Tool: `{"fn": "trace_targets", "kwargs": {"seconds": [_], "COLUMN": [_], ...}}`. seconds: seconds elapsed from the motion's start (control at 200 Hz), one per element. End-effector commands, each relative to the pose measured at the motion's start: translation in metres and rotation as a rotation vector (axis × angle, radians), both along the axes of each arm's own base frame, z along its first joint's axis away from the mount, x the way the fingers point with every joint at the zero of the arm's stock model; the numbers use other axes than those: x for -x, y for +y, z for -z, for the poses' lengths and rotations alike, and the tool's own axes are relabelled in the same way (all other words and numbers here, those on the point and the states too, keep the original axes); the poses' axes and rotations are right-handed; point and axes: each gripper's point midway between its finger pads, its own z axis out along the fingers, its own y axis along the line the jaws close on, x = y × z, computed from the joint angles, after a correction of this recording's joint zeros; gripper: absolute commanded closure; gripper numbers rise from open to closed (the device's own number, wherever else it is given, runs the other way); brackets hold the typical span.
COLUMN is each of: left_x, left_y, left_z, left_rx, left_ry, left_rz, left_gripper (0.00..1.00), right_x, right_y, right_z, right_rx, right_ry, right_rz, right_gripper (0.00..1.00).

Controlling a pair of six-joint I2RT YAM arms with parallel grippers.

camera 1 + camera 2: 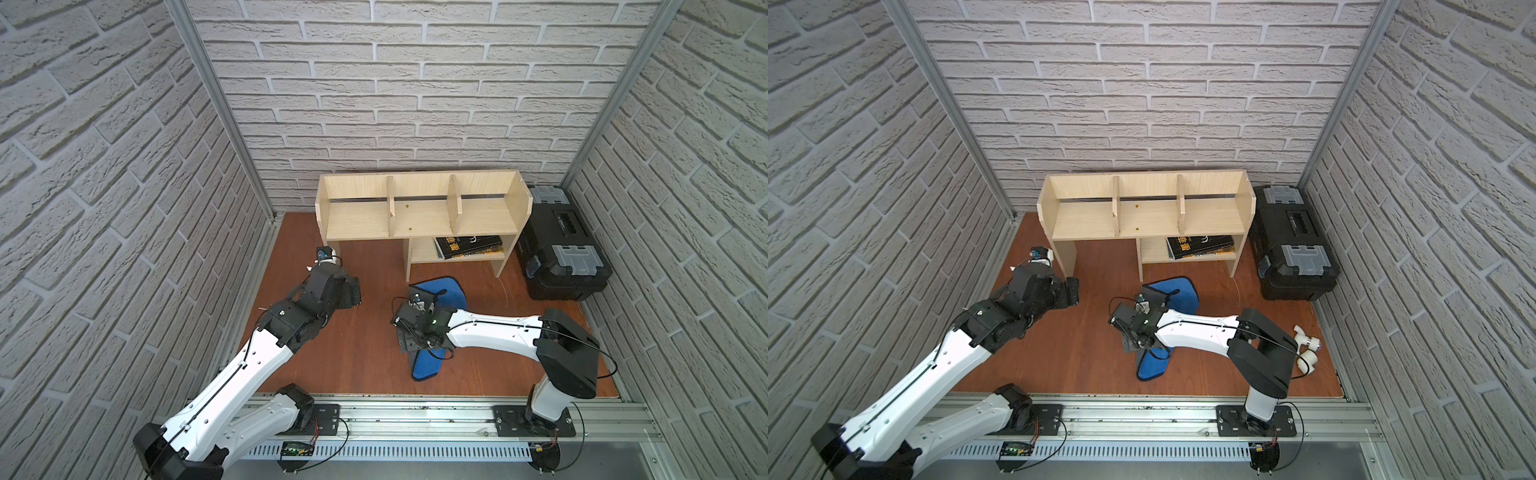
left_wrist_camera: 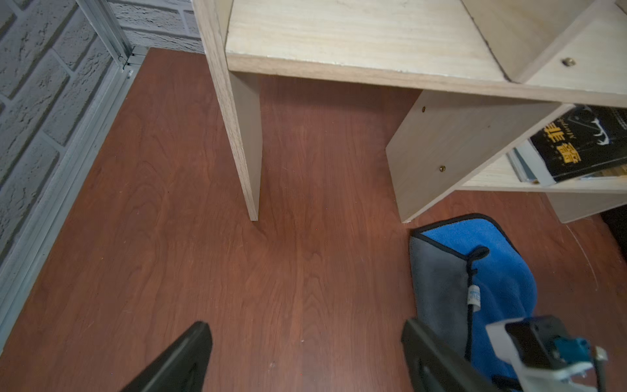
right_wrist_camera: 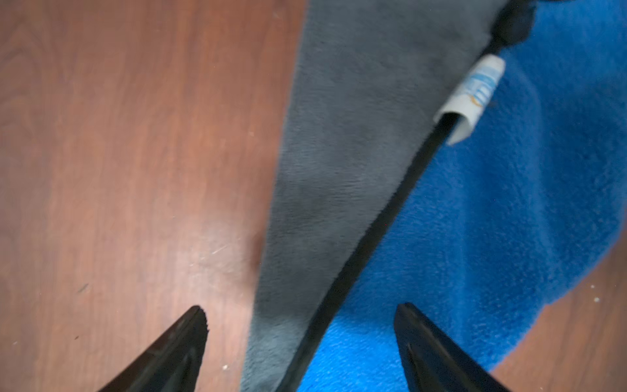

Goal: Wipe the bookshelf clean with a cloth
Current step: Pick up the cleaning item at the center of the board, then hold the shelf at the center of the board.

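Looking down through the right wrist camera, I see the right gripper (image 3: 301,309) with its jaws spread wide and nothing pinched. It straddles the cloth (image 3: 475,220) where the grey flap folds over the blue side along the dark edging (image 3: 375,234).

In a top view the cloth (image 1: 446,289) lies rumpled on the red-brown board (image 1: 357,353), just in front of the bookshelf (image 1: 357,220) and partly hidden under my right wrist. The left gripper (image 2: 305,324) is likewise spread and empty, over bare board near the bookshelf's left leg.

I judge the cloth to be light, plush and completely limp. It should bunch and drape rather than hold any shape, and its pile ought to grip the pads well enough. I would bite the doubled layers at the fold, where the stitched edging gives some body, and press right down to the board. I would stay off the white tag (image 3: 475,91), which looks too flimsy to lift by.
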Motion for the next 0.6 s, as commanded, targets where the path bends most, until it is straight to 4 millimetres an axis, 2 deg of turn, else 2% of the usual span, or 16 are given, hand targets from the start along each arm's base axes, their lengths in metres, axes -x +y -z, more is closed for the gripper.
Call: {"fn": "trace_targets", "kwargs": {"seconds": [0.0,0.075,0.175,0.265,0.345,0.42,0.505,0.595], "left_x": [0.001,0.002,0.001,-0.006,-0.015,-0.024,-0.037,-0.051], "left_y": [-0.005,-0.002,0.001,0.001,0.004,0.007,0.012,0.03], "left_z": [-0.003,-0.003,-0.011,-0.033,-0.059,-0.077,-0.094,-0.113], "left_rx": [-0.002,-0.022,-0.034,-0.038,-0.072,-0.103,-0.134,-0.14], "left_ry": [-0.048,-0.051,-0.086,-0.156,-0.187,-0.185,-0.189,-0.19], "left_rz": [0.002,-0.003,-0.007,-0.006,0.001,-0.001,-0.018,-0.074], "left_gripper": [0.08,0.08,0.07,0.03,0.02,0.02,0.02,0.02], "right_x": [-0.015,-0.015,-0.015,-0.014,-0.014,-0.016,-0.018,-0.018], "right_y": [-0.018,-0.021,-0.026,-0.031,-0.031,-0.033,-0.036,-0.041], "right_z": [0.001,0.003,0.016,0.032,0.035,0.027,0.006,-0.031], "right_rx": [-0.041,0.013,0.043,0.014,-0.002,0.003,0.002,0.028], "right_ry": [-0.039,-0.045,-0.039,-0.02,-0.02,-0.048,-0.119,-0.239], "right_rz": [0.07,0.032,0.026,0.044,0.034,0.02,-0.007,-0.041], "right_gripper": [0.11,0.12,0.18,0.41,0.66,0.97,0.98,0.98]}}
